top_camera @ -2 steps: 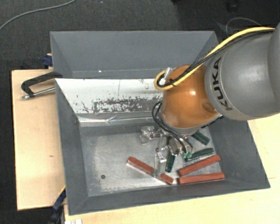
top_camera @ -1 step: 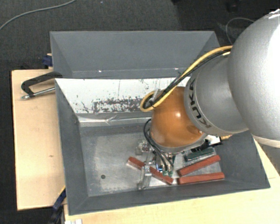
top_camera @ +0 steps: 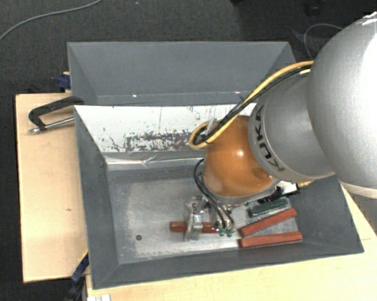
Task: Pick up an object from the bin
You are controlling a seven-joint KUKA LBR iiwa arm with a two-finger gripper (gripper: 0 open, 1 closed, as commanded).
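In the grey bin (top_camera: 97,203), I am hanging my gripper (top_camera: 196,221) over a small dark-red stick (top_camera: 177,227) by the near edge, left of two red bars (top_camera: 273,239). I cannot tell whether my jaws are apart or together. I am aiming to straddle its middle squarely.

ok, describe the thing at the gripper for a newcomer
Look in the grey bin, by its front wall. At the gripper lies a short dark-red stick. It is shorter and darker than the long red bars to the view's right.
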